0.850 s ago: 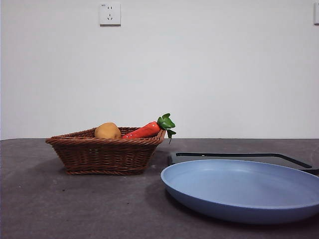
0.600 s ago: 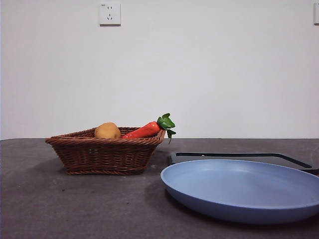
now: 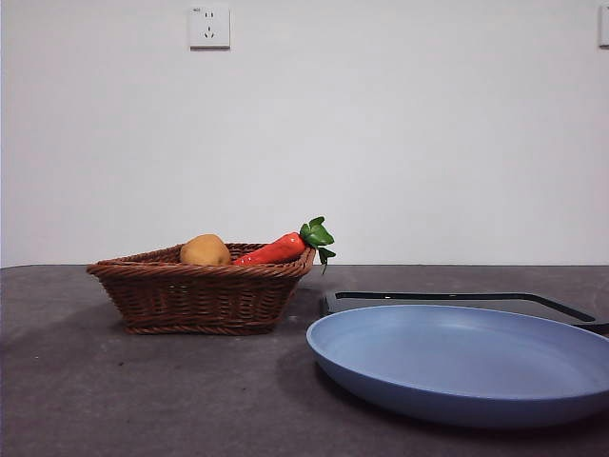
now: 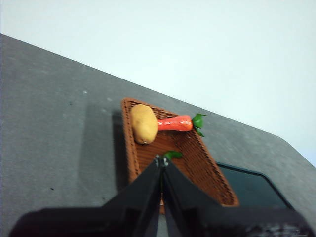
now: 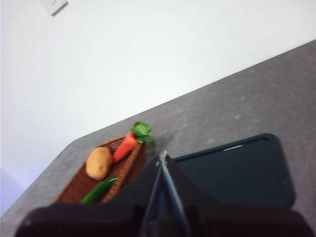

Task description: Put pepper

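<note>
A wicker basket [image 3: 200, 295] holds a potato [image 3: 206, 250] and carrot [image 3: 276, 249], beside a blue plate [image 3: 466, 367].

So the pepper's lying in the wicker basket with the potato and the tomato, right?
Not quite: it is a carrot, not a tomato. The right wrist view shows the pepper in the basket with the potato and the carrot.

Both grippers hang clear of the table with jaws pressed together. Ahead of the left gripper [image 4: 161, 165] lies the basket [image 4: 207, 173]: the potato [image 4: 144, 123] and carrot [image 4: 175, 123] fill its far end, leaving bare weave nearer the jaws, where only the pepper [image 4: 173, 155] tip shows. Ahead of the right gripper [image 5: 163, 160], the dark tray [image 5: 242, 173] lies bare; the basket sits beside it, apart.
</note>
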Tool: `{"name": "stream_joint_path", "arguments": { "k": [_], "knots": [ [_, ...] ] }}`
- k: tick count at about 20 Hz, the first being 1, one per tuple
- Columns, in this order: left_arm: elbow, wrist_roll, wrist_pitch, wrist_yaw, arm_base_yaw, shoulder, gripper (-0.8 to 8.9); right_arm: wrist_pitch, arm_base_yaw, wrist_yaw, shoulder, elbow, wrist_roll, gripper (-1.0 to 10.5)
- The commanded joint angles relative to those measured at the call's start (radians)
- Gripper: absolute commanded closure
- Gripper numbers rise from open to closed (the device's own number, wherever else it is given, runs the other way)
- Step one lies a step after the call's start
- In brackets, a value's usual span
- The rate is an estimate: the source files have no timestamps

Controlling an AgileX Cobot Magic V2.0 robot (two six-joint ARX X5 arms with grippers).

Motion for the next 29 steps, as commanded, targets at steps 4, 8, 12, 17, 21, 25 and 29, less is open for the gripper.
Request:
{"name": "stream_joint_path", "arguments": {
  "k": [4,8,12,17,21,25,29],
  "knots": [
    [0.161,0.124,-0.105,0.115,0.002,0.153,8.07,-0.174,0.004,-0.071,0.16,0.221,-0.109,9.4],
    [0.278,0.239,-0.21,0.222,0.002,0.263,8.07,-0.383,0.01,-0.1,0.274,0.388,-0.234,9.4],
    [0.386,0.359,-0.336,0.309,0.002,0.363,8.07,-0.613,0.029,-0.114,0.386,0.551,-0.382,9.4],
    [0.488,0.493,-0.525,0.367,-0.008,0.453,8.07,-0.869,0.055,-0.113,0.497,0.708,-0.526,9.4],
    [0.529,0.539,-0.605,0.375,-0.027,0.488,8.06,-0.982,0.063,-0.111,0.552,0.752,-0.578,9.4],
    [0.529,0.537,-0.604,0.373,-0.027,0.488,6.56,-0.98,0.063,-0.112,0.568,0.752,-0.578,8.9],
    [0.529,0.534,-0.604,0.374,-0.027,0.488,4.74,-0.978,0.063,-0.114,0.595,0.752,-0.539,6.2]
  ]
}}
